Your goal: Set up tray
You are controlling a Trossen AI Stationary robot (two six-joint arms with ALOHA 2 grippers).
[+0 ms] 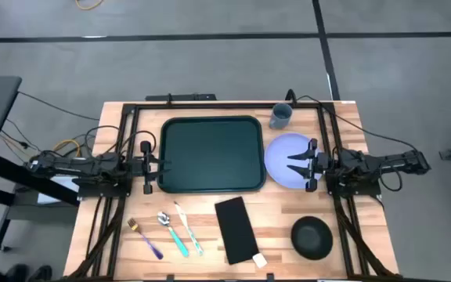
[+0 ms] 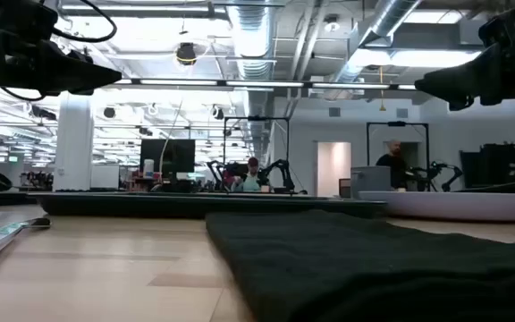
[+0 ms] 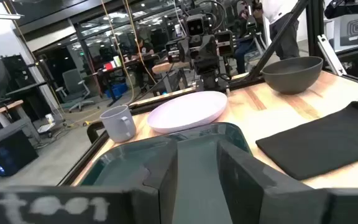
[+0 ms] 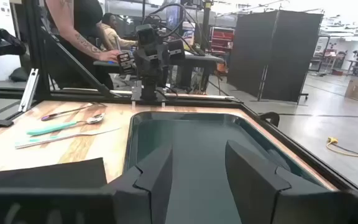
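Note:
The dark green tray lies flat in the middle of the table, and also shows in the left wrist view and the right wrist view. My left gripper hangs open above the tray's left rim. My right gripper hangs open above a lavender plate, which lies flat on the table just right of the tray. The low view shows both arms raised well above the tabletop.
A grey cup stands behind the plate. A black bowl sits near the right front. A black napkin lies in front of the tray, with a fork, a spoon and a knife to its left. People stand beyond the table.

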